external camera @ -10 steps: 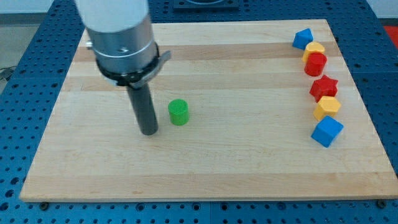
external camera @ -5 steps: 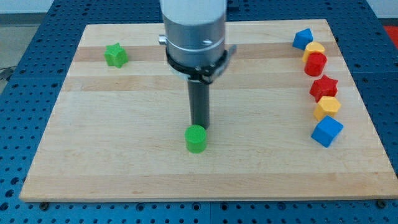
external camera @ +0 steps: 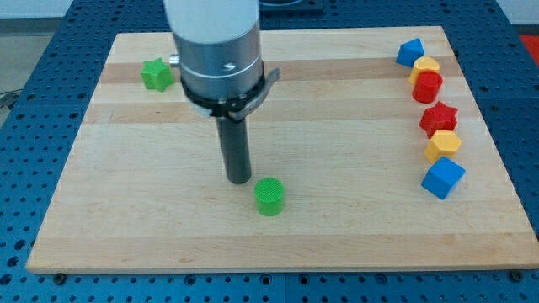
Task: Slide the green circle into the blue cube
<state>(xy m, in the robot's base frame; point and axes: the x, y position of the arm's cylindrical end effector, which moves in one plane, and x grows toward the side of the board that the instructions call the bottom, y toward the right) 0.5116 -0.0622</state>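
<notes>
The green circle point(external camera: 270, 197) is a short green cylinder lying on the wooden board, a little below the board's middle. The blue cube point(external camera: 443, 178) sits near the board's right edge, far to the right of the circle. My tip point(external camera: 240, 179) rests on the board just up and to the left of the green circle, with a small gap between them. The arm's silver and white body rises above it toward the view's top.
A green star point(external camera: 156, 74) lies at the board's upper left. Down the right edge stand a second blue block point(external camera: 410, 52), a yellow block point(external camera: 426, 66), a red cylinder point(external camera: 427, 87), a red star point(external camera: 439, 118) and another yellow block point(external camera: 443, 146).
The green circle has slid right and down across the frames. My tip went from the circle's left to just above it, then back to its upper left, uncovering the green star.
</notes>
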